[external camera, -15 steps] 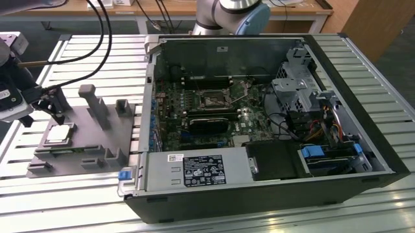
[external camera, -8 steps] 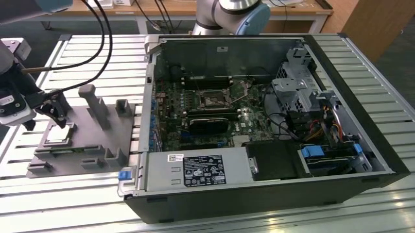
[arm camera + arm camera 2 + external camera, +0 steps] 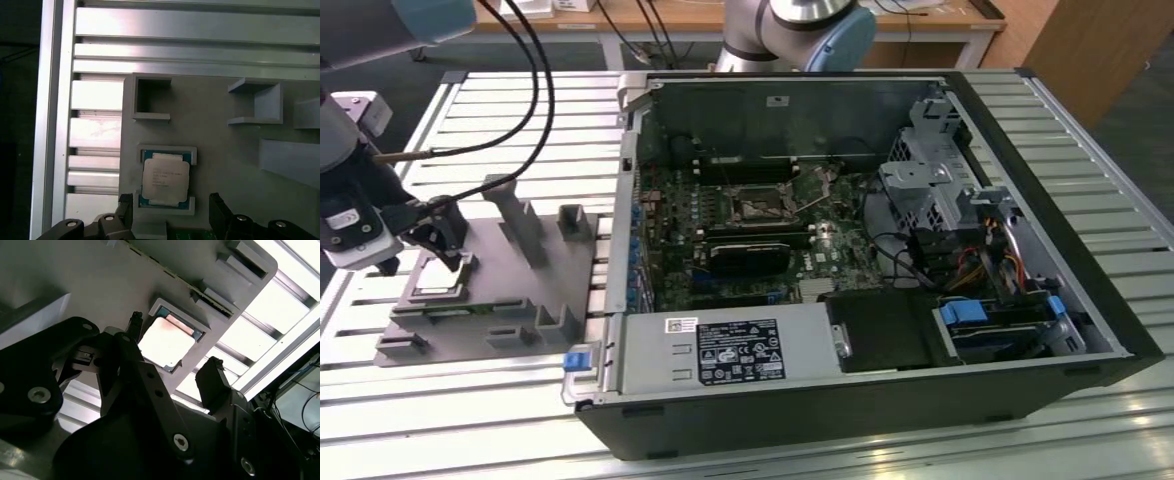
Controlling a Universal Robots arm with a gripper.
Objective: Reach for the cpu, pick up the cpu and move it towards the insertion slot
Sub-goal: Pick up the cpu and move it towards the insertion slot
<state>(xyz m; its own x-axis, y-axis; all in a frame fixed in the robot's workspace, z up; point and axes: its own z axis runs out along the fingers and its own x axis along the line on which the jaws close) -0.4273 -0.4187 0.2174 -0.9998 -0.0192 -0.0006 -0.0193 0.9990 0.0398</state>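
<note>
The cpu (image 3: 444, 279) (image 3: 166, 343) (image 3: 165, 178) is a small silvery square chip lying flat in a framed pocket of the grey plastic fixture (image 3: 500, 305) at the exterior view's left. My gripper (image 3: 436, 250) (image 3: 174, 344) (image 3: 171, 206) hovers just over it and is open, with one black finger on each side of the chip and nothing held. In both wrist views the fingers (image 3: 218, 206) stand apart from the chip's edges. The insertion slot (image 3: 758, 204) is the square metal-framed socket on the motherboard inside the open computer case.
The open computer case (image 3: 1067, 300) lies on a slatted metal table (image 3: 520, 110), with a black card (image 3: 747, 255), cables and a drive cage inside. Upright grey posts (image 3: 520, 225) rise from the fixture between the chip and the case. Black cables (image 3: 534, 80) hang over the table.
</note>
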